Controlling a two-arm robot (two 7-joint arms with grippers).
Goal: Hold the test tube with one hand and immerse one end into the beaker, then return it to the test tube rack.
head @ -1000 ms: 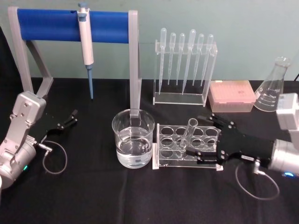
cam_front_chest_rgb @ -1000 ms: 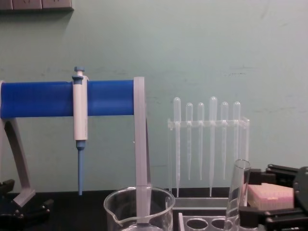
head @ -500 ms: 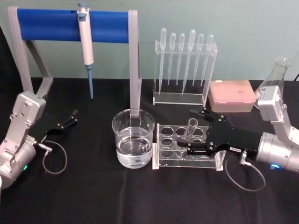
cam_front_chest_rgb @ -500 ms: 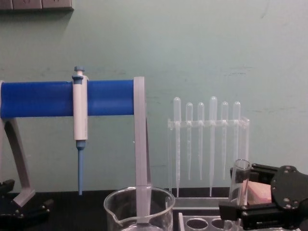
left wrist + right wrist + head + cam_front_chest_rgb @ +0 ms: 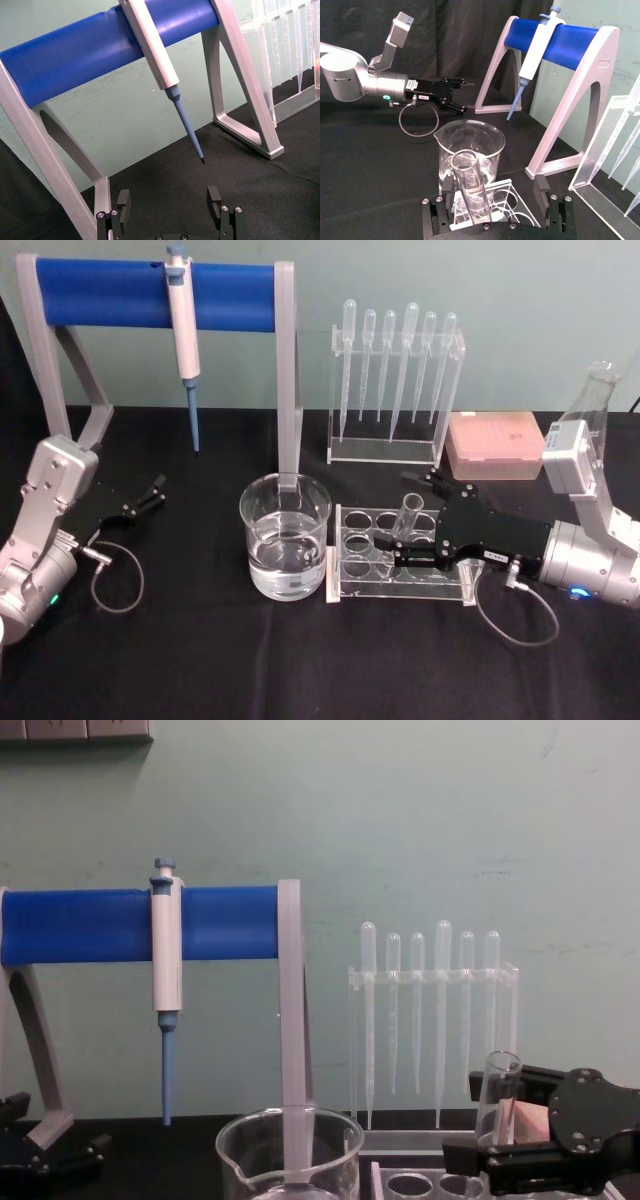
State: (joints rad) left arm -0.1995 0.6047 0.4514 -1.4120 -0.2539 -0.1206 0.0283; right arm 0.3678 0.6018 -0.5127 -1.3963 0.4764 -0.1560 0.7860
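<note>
1. Test tube (image 5: 408, 512) stands tilted in the clear rack (image 5: 370, 585), between the right gripper's (image 5: 402, 520) spread fingers.
2. Beaker (image 5: 258, 520) beside it holds clear liquid.
3. Left gripper (image 5: 153, 492) rests parked, fingers apart.

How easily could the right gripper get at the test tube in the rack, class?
Probably yes, easily: the right gripper is open, its fingers either side of the test tube standing in the rack. Nothing sits between fingers and glass, and the beaker sits on the rack's far side from this arm.
</note>
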